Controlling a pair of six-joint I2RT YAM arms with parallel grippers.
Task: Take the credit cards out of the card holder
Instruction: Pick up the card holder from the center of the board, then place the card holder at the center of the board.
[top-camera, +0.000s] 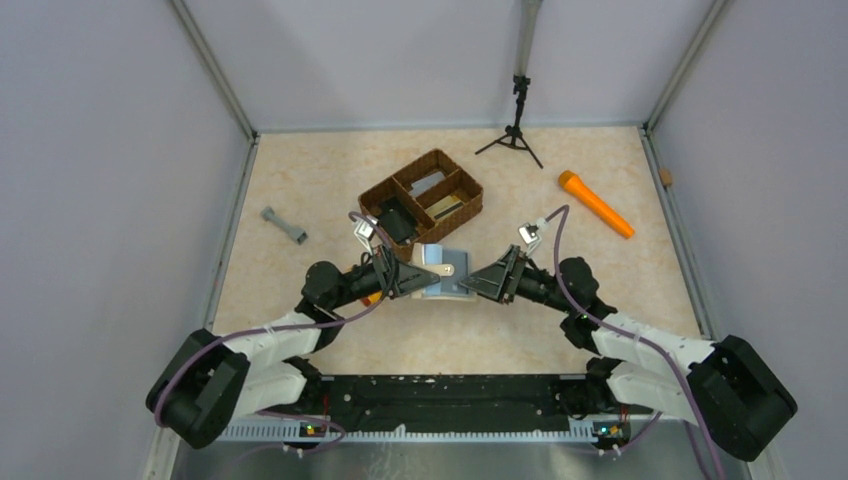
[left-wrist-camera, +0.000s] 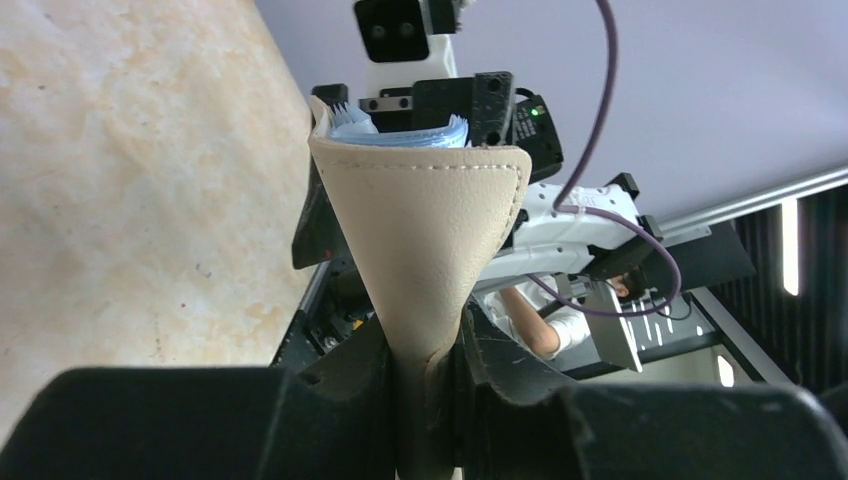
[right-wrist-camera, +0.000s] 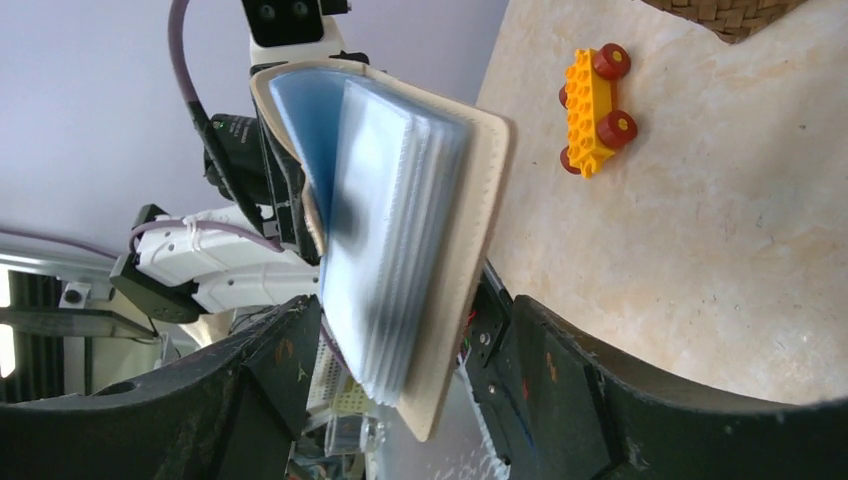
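Our left pincer (left-wrist-camera: 425, 350) is clamped tight on the beige fold of the holder (left-wrist-camera: 425, 230). It holds the holder between our two arms, just in front of the tray (top-camera: 470, 213). The blue pockets (right-wrist-camera: 390, 220) fan out toward our right pincer (right-wrist-camera: 400, 335). That pincer is apart, with one finger on each side of the holder's end. We cannot tell if it touches. In the tray lie a gold card (top-camera: 447, 207), a pale card (top-camera: 428, 183) and a black block (top-camera: 398, 218), each in its own part. A yellow toy car (right-wrist-camera: 592, 95) sits on the table (top-camera: 300, 170).
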